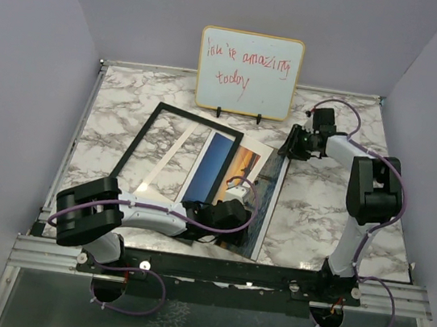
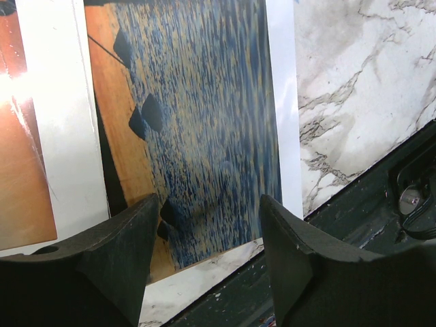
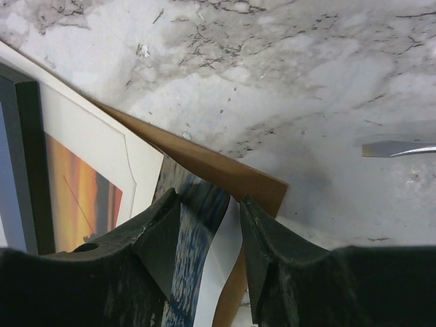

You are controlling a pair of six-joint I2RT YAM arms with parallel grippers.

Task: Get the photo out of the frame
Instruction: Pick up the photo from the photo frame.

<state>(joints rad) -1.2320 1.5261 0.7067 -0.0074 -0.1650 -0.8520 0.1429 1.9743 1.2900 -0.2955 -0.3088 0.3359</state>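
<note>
Photo (image 1: 244, 167) orange-blue sunset, white border; corner curled in right tool (image 3: 210, 204)

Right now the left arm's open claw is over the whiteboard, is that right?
Not quite. The left gripper is open, but it is over the photo, near its front edge, not the whiteboard, which stands far behind it. The left wrist view shows this.
</note>
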